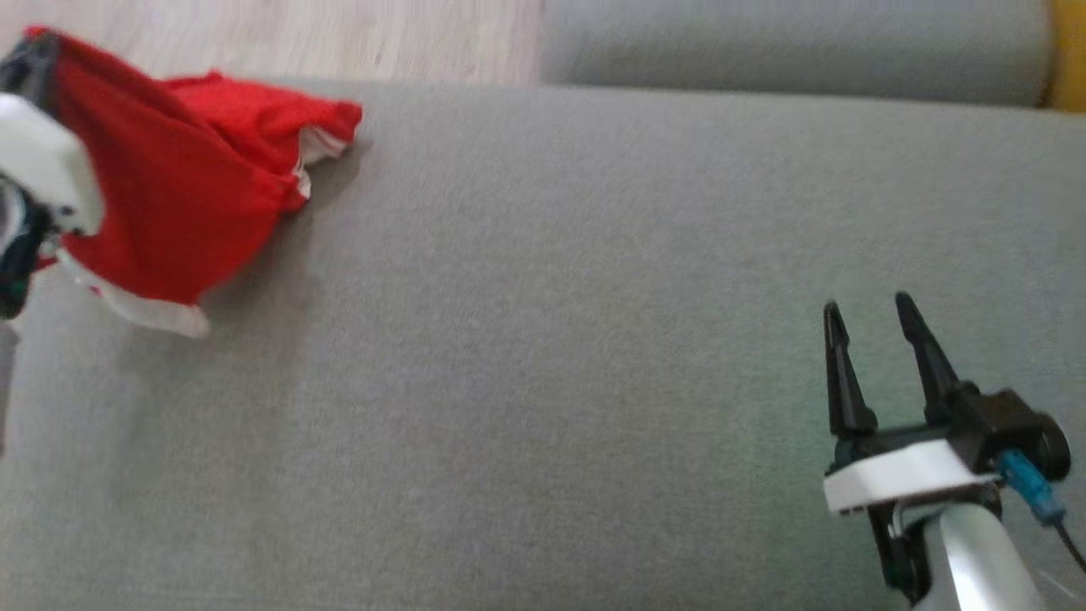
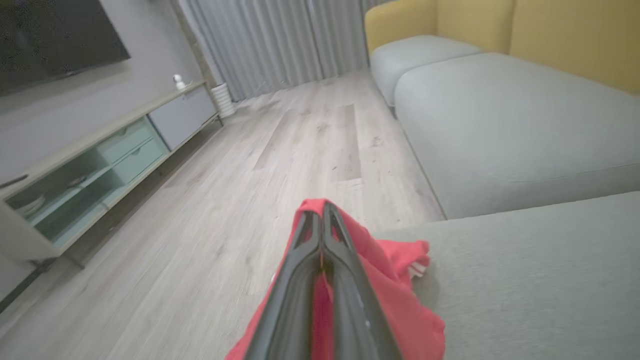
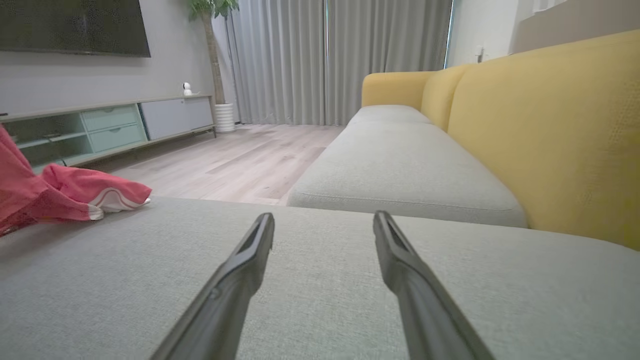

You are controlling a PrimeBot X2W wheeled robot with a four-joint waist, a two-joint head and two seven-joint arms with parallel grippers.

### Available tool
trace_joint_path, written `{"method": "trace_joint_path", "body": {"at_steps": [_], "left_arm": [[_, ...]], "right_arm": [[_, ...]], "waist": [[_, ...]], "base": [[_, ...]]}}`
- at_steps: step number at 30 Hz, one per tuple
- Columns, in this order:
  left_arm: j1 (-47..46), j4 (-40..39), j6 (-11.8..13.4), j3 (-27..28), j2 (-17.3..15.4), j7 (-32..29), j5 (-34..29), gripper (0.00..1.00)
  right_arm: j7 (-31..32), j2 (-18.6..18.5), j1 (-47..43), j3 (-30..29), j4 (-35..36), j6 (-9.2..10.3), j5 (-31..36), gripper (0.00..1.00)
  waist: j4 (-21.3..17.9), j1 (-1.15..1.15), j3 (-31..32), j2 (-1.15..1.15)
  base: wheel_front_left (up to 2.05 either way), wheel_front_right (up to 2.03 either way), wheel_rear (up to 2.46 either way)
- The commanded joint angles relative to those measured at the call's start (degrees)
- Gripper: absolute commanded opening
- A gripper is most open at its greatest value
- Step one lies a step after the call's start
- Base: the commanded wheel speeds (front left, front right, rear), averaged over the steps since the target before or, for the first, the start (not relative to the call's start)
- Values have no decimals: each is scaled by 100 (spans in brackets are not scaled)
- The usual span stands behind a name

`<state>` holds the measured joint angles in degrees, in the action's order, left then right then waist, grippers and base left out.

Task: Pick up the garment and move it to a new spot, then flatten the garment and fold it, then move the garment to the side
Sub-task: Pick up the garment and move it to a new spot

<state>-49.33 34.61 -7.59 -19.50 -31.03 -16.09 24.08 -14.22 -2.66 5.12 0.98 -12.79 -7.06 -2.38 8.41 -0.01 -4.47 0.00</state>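
Hovering low at the near right of the grey sofa cushion, the right end effector is shown with fingers spread wide and nothing between them. Well to its left and farther back, the red garment is pinched in the closed left end effector, one end raised and the white-trimmed hem trailing rightward on the cushion. Wooden floor is seen beyond. The carry is judged to fall to the left arm.

Soft even indoor light, faint shadow beside the garment at upper left, head view slightly blurred, wrist views stretched at edges.
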Motion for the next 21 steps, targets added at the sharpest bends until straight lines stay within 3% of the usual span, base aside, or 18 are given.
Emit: {"method": "trace_joint_path", "body": {"at_steps": [1,7,13,21], "left_arm": [[-452,-380,12,30,-341,-29,95,0],[-630,-1256,11,-710,-120,-141,531,0],[-687,-1866,11,-1225,495,21,1075,0],[-43,-1579,65,-1550,1219,409,1465,0]], "right_arm": [[-72,-21,36,89,129,-43,-61,100],[-76,-21,-146,-26,185,-43,-184,100],[-77,-21,-219,-68,243,-43,-255,100],[-77,-21,-131,23,313,-43,-310,100]], "waist": [[-249,1,333,0],[-719,1,607,0],[-1256,1,611,0],[-1841,1,274,0]], "base": [[0,0,0],[0,0,0],[0,0,0],[0,0,0]]}}
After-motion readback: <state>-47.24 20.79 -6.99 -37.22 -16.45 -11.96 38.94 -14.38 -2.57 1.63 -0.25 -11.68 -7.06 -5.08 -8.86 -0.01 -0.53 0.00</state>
